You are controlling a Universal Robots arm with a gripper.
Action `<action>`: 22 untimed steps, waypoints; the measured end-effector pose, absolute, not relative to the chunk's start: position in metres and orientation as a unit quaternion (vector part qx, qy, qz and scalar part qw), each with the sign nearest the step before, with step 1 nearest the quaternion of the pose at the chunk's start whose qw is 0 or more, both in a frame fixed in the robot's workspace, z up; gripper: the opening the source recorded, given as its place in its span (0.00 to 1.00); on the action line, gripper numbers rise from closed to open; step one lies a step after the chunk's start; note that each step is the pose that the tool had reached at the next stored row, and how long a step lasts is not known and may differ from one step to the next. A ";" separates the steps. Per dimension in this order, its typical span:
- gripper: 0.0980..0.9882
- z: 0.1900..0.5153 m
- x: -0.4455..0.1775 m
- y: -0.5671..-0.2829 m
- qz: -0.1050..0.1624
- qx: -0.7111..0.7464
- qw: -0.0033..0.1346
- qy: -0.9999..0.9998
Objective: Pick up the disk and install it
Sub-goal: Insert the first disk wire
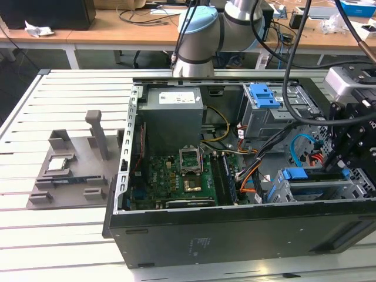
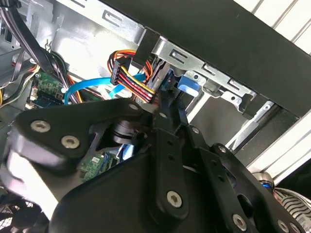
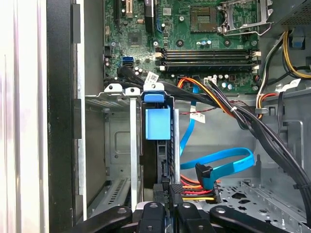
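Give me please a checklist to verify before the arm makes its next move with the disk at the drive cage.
1. Slot: the disk stands edge-on inside the drive cage: ok.
2. Seating: pushed fully home: cannot tell.
3. Alignment: the end effector is in line with the disk's near end: ok.
4. Clearance: the blue data cable is away from the end effector: not ok, its connector lies just beside it.
5. The power cable bundle is free of the slot: cannot tell.

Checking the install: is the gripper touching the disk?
Yes. In the first wrist view the gripper meets the disk's near end.
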State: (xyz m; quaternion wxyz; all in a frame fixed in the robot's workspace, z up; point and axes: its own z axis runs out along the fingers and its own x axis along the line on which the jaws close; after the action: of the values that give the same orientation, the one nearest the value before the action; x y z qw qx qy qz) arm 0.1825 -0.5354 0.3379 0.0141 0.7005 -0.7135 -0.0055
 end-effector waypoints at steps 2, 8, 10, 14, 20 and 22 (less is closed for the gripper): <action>0.16 0.338 0.183 -0.535 -0.005 0.701 0.014 -0.713; 0.16 0.348 0.183 -0.535 -0.005 0.701 0.014 -0.713; 0.16 0.353 0.183 -0.535 -0.005 0.701 0.014 -0.713; 0.16 0.364 0.183 -0.535 -0.005 0.701 0.014 -0.713; 0.16 0.383 0.183 -0.535 -0.005 0.701 0.014 -0.713; 0.16 0.386 0.183 -0.535 -0.005 0.701 0.014 -0.713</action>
State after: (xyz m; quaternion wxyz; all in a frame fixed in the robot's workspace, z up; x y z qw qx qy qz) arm 0.1826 -0.5345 0.3857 0.0144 0.7005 -0.7135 -0.0051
